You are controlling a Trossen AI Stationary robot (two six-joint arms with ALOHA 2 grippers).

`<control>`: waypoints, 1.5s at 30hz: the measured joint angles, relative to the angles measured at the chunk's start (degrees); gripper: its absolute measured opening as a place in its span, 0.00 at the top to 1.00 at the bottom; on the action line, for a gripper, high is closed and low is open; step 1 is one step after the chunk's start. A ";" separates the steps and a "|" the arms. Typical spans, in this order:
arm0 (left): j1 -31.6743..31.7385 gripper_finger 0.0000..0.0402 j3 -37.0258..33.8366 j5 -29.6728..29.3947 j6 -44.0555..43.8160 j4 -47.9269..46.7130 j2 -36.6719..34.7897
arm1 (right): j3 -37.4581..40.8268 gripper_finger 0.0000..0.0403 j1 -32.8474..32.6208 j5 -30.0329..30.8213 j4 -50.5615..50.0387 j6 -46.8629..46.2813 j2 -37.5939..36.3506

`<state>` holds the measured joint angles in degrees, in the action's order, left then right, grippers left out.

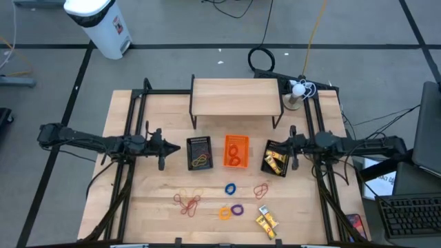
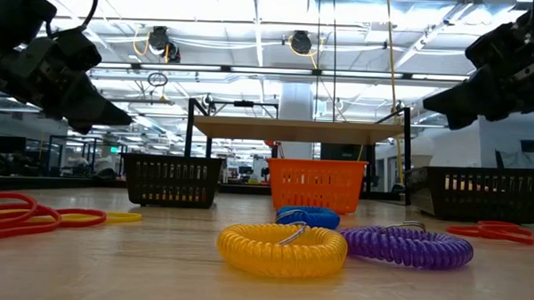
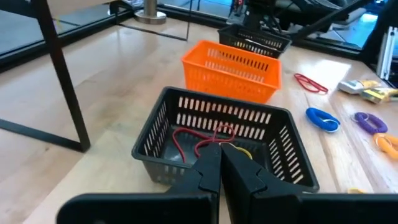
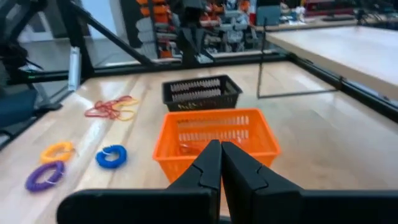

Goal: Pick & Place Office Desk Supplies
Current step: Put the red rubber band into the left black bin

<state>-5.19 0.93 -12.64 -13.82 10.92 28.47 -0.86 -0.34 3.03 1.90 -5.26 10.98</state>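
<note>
- Left gripper (image 1: pixel 173 147): fingers pressed together, nothing between them; it hangs above the table just beside the left black mesh tray (image 1: pixel 200 153).
- Right gripper (image 1: pixel 275 145): jaws closed and empty, held over the right black mesh tray (image 1: pixel 277 158), pointing toward the orange tray (image 1: pixel 236 151).
- Left black mesh tray contents: red and yellow rubber bands (image 3: pixel 205 142) lie on its floor.
- Orange tray: stands between the two black trays; something orange lies inside, but I cannot tell what.
- Right black tray: yellow oblong pieces (image 1: pixel 275 160) inside.
- Loose on the table: a cluster of red and orange bands (image 1: pixel 187 201) front left; a blue ring (image 1: pixel 230 188), an orange ring (image 1: pixel 225 213) and a purple ring (image 1: pixel 238 209) near the middle; red bands (image 1: pixel 261 190) to their right; more yellow pieces (image 1: pixel 267 220) at the front edge.
- Wooden shelf (image 1: pixel 236 96): stands behind the trays.
</note>
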 joint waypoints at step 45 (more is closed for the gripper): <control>-31.15 0.80 40.77 -2.62 -32.82 -34.64 53.12 | 0.06 0.99 -0.02 -0.18 3.43 1.59 2.71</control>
<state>-36.34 41.70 -15.27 -46.64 -23.72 81.59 -0.80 -0.36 2.85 5.33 -3.67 13.69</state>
